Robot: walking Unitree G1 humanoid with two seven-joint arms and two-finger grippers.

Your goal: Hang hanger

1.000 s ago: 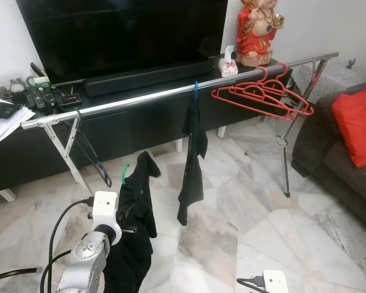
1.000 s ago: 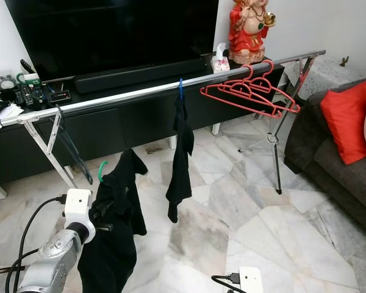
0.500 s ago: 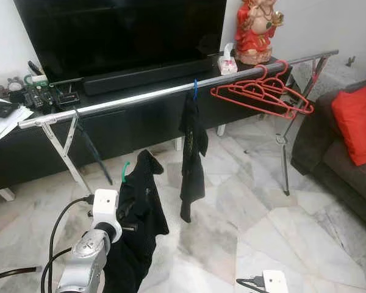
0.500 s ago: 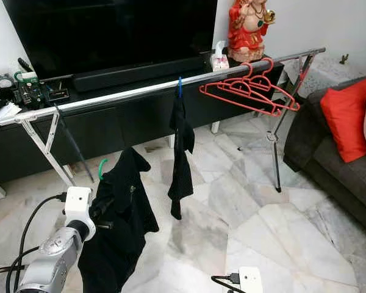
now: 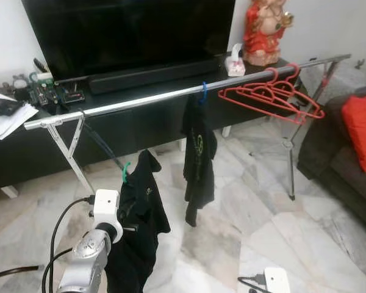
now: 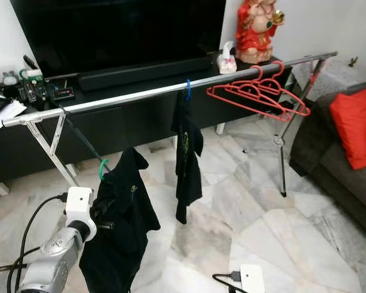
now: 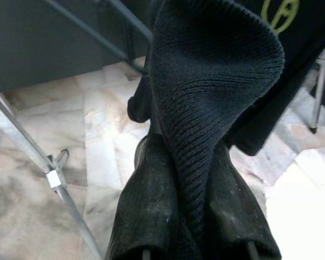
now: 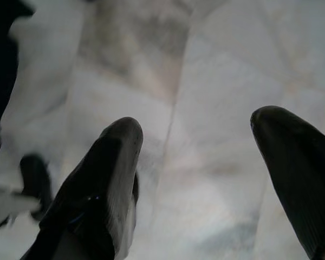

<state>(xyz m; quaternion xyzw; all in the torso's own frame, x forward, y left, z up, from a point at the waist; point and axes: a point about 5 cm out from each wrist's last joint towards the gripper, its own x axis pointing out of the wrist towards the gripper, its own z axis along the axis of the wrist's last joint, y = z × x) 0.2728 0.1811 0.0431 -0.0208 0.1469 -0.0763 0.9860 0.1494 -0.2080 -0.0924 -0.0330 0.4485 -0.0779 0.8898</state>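
The left gripper (image 7: 195, 238) has its fingers closed on the black garment (image 5: 137, 226), whose green hanger (image 5: 125, 171) hook sits below the rail (image 5: 140, 105). Soft and floppy, it should swing; better held near the hook. The right gripper (image 8: 200, 173) hangs with fingers wide apart, holding nothing

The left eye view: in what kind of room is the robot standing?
Most likely a living room: a large black television above a long black soundbar, a dark sofa with a red cushion, and pale marble floor tiles.
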